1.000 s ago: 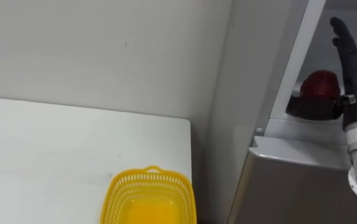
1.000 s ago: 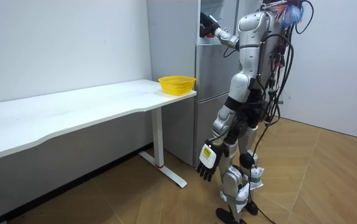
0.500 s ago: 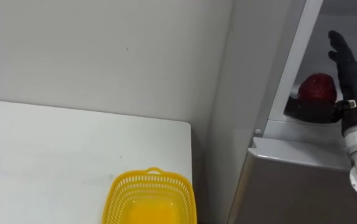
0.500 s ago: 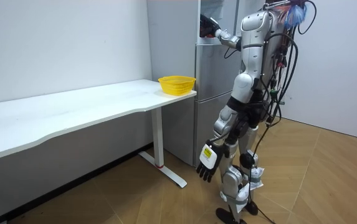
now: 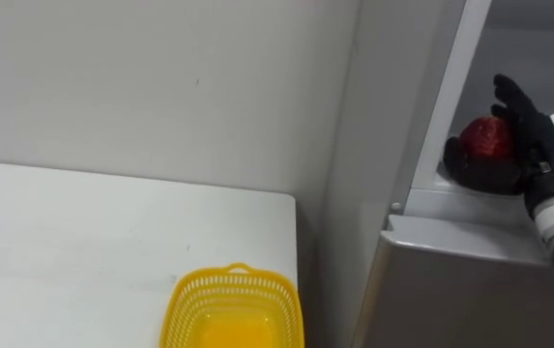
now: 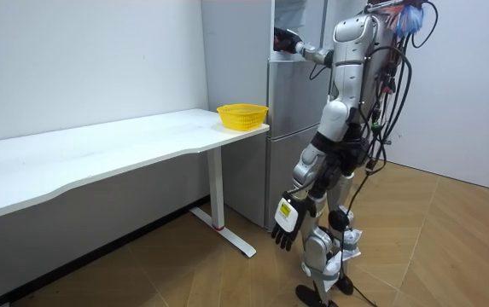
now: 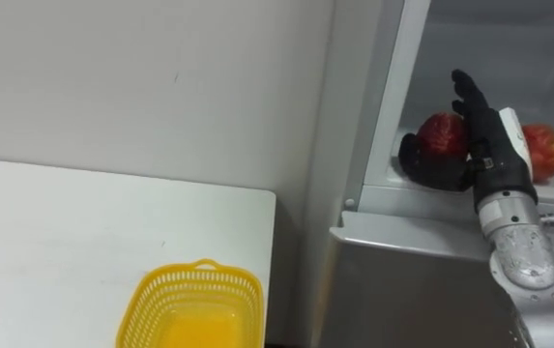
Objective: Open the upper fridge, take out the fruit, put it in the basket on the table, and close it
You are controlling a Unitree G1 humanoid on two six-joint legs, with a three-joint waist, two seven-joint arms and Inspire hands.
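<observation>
Right hand point(image 7: 487, 135) against a round, dark-red fruit point(image 7: 439, 129) — fingers straight, thumb spread beneath — left hand point(image 6: 283, 223) hangs relaxed

A long white bench point(image 6: 99, 158), carried on white legs, is set along a plain pale wall point(image 6: 82, 60). The floor point(image 6: 449, 247) is laid in light wood, in a herringbone pattern.

We saw the upper fridge compartment point(image 7: 470, 39) open in front, its frame point(image 7: 385, 106) close left of the near apple point(image 7: 438, 131), the far apple point(image 7: 547, 151) right, and free worktop point(image 7: 54, 232) left of the yellow basket point(image 7: 157, 295).
</observation>
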